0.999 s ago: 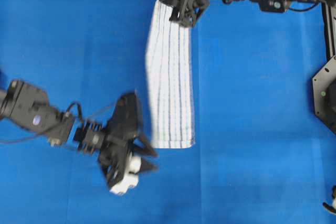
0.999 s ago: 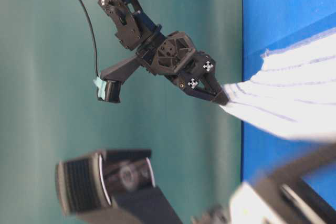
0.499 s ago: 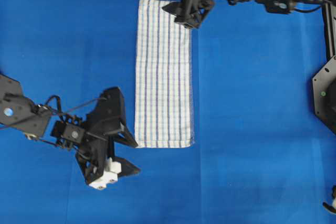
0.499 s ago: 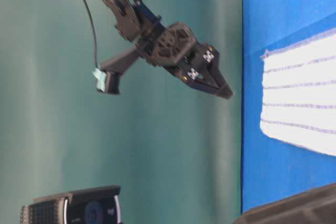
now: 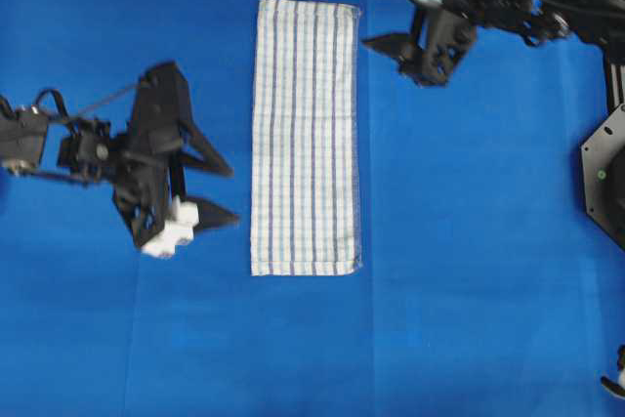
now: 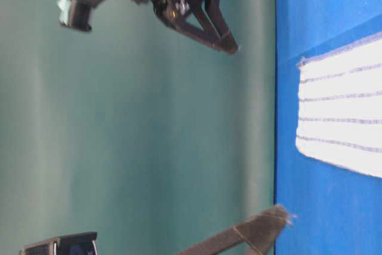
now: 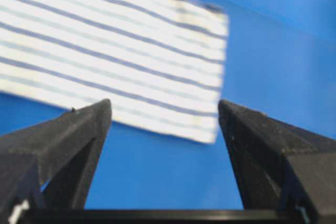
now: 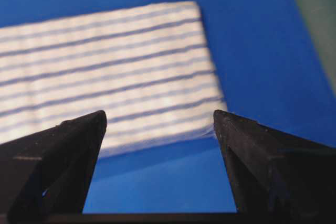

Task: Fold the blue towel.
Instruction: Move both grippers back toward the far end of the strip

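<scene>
Striped: 1 blue towel (image 5: 306,136).

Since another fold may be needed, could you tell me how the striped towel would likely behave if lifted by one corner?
The towel lies flat as a long strip on the blue table cover, so it is probably thin and floppy: a lifted corner would likely drape and trail. Its ribbed weave suggests that it should grip rather than slip. It looks light.

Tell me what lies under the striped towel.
The blue towel lies flat on the blue table covering, which shows all around it. Whatever sits directly beneath the cloth is covered and cannot be seen.
</scene>
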Motion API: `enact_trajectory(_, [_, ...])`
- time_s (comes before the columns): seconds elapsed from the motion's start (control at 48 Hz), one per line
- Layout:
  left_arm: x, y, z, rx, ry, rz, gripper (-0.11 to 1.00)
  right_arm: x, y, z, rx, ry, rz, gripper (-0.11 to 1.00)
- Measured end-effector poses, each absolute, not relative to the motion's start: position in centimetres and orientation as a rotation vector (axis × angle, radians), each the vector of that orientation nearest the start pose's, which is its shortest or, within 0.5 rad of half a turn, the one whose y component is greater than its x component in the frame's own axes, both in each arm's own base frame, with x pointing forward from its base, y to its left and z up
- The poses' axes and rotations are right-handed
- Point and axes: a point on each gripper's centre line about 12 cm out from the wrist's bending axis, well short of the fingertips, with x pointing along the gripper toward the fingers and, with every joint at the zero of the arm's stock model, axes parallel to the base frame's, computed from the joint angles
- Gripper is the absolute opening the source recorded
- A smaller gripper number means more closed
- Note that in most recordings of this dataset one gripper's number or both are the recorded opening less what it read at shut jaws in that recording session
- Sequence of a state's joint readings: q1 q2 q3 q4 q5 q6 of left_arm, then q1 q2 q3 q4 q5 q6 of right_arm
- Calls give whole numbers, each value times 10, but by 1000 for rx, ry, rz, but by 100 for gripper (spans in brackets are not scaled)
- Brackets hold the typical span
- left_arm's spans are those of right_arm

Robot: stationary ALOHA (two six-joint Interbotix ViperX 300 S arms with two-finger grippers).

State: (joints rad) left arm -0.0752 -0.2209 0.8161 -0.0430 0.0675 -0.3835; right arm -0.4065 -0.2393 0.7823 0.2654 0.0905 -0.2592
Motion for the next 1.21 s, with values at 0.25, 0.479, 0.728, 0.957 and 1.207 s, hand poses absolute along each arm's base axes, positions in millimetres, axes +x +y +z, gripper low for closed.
enact_trajectory(0.25, [316,3,197,-329,639,115,75,287,-94,211,176,591,-314,86])
enact_trajectory(0.479, [298,17,201,-300,612,143,75,273,-65,217,200,559,-251,86])
enact_trajectory(0.728, [292,18,204,-287,569,140,75,269,-54,213,215,564,-222,86])
enact_trajectory(0.957, [295,29,201,-277,558,168,75,273,-66,206,221,562,-265,86])
enact_trajectory(1.207, [306,75,194,-225,511,280,75,281,-111,197,240,562,-402,86])
